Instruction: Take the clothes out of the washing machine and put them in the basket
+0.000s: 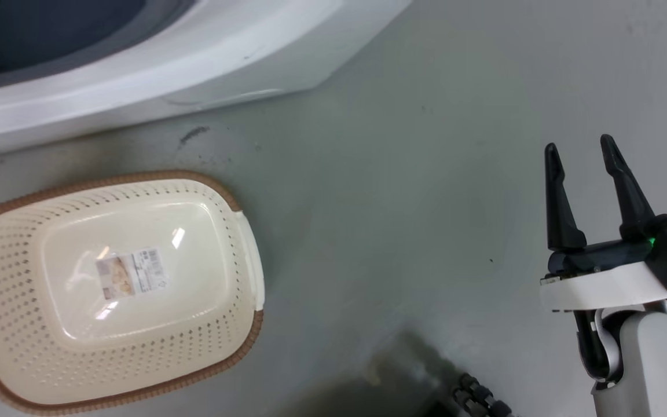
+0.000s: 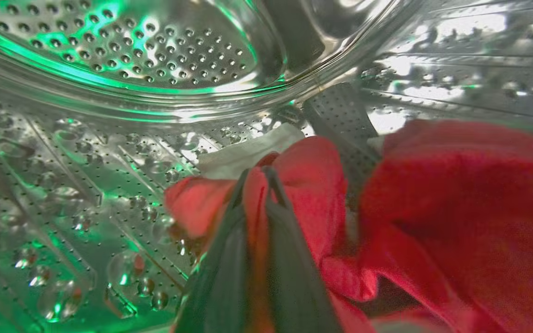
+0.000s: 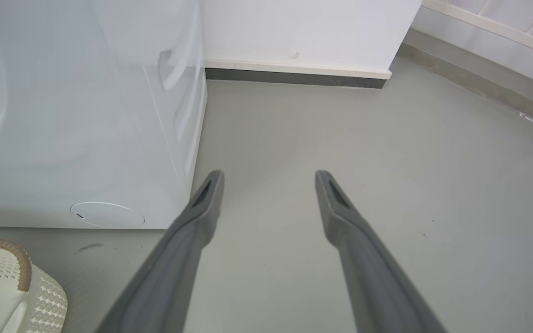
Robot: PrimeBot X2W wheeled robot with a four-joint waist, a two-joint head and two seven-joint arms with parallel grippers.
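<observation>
The left pincer (image 2: pixel 257 178) is sitting inside the steel drum (image 2: pixel 109 152), fingers clamped tight on a fold of the red clothes (image 2: pixel 456 208); the pinched fold is running lengthwise along the fingers, pointing away from the wrist; the bulk of the clothes is lying crumpled just right of the pincer, w/ a white scrap (image 2: pixel 248 155) peeking out just beyond the tips. The right pincer (image 1: pixel 579 147) is hanging over the floor (image 1: pixel 397 202), fingers spread apart, holding nothing; the washing machine (image 1: pixel 194 63) is standing ahead-left of it; the basket (image 1: pixel 107 180) is sitting on the floor well left of it, long axis approx crosswise to its fingers, open side up, sticker (image 1: pixel 131 272) showing.
</observation>
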